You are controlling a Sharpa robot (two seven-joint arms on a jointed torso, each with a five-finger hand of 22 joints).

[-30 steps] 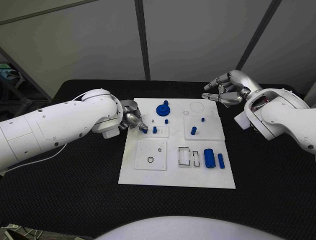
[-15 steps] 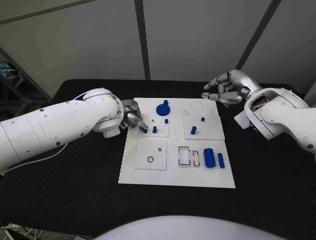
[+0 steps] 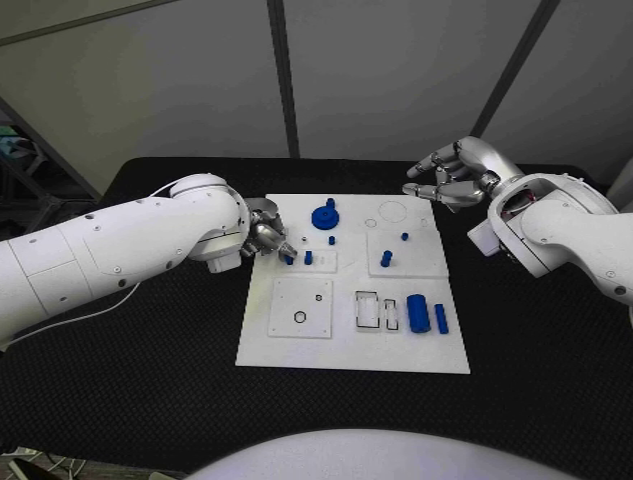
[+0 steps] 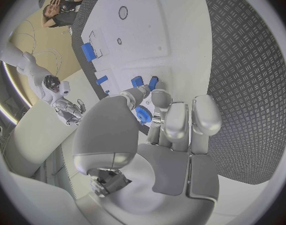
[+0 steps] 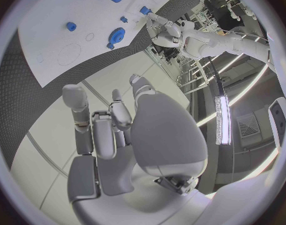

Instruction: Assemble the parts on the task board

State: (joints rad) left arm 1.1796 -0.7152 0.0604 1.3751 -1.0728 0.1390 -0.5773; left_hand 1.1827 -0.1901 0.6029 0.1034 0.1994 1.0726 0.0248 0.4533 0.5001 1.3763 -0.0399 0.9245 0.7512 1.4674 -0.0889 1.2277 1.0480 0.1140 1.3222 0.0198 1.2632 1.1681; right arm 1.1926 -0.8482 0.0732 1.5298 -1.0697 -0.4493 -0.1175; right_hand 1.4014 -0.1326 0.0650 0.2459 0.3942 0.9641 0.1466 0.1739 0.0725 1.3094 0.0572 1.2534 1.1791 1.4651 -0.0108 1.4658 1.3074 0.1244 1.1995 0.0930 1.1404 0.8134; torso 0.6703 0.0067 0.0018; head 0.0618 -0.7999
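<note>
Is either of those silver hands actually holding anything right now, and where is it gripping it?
The left hand pinches a small blue part between its fingertips, at the task board's left edge. The right hand holds nothing, fingers curled.

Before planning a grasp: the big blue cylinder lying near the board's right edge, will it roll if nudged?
Probably. The big blue cylinder lies on its side on the flat task board, so a sideways nudge would likely roll it. It looks like rigid, light plastic, possibly slippery.

Upright blue pegs (image 3: 385, 258) and a gear (image 3: 325, 217) crowd the task board's (image 3: 403, 350) far half.
</note>
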